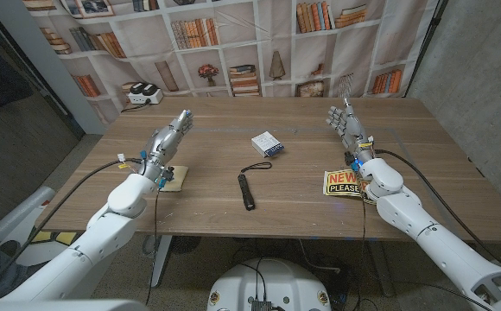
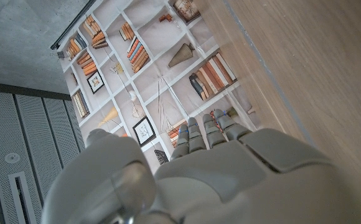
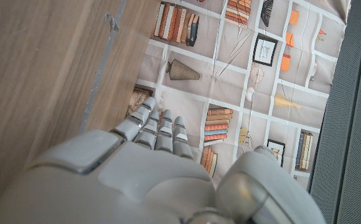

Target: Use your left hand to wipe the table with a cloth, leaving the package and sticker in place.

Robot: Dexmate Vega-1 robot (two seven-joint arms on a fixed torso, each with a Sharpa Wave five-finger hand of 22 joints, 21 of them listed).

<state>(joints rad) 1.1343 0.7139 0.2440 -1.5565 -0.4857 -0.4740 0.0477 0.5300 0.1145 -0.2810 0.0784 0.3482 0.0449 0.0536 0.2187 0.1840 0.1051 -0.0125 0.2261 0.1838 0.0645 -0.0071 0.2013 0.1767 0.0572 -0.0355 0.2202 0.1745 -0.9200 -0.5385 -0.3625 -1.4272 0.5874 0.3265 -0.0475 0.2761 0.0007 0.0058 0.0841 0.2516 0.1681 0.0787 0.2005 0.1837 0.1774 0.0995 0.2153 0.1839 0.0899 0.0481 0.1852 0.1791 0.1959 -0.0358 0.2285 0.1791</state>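
Wooden table (image 1: 302,194) fronts a printed bookshelf backdrop (image 1: 233,52), and both robot arms reach over it from the near corners; the left hand (image 1: 166,141) is raised with fingers extended and slightly parted, gripping nothing, and its wrist view shows only the hand's pale palm side with fingertips against the backdrop, so the palm side is in view; the right hand (image 1: 347,125) is likewise raised, fingers straight and apart, holding nothing, again seen from the palm side in its own wrist view; a yellowish folded cloth (image 1: 174,179) lies on the table just under the left wrist, largely covered by the arm, so its full outline cannot be made out; a small white and blue package (image 1: 267,144) sits near the table's middle, well apart from both hands; a slim black stick-shaped object with a thin cord (image 1: 247,190) lies nearer the front edge, its nature unclear; a yellow and red sticker with printed words (image 1: 340,184) lies flat beside the right forearm, its right end cut off by the arm; a small white and black device (image 1: 144,93) stands at the far left corner, too small to identify.
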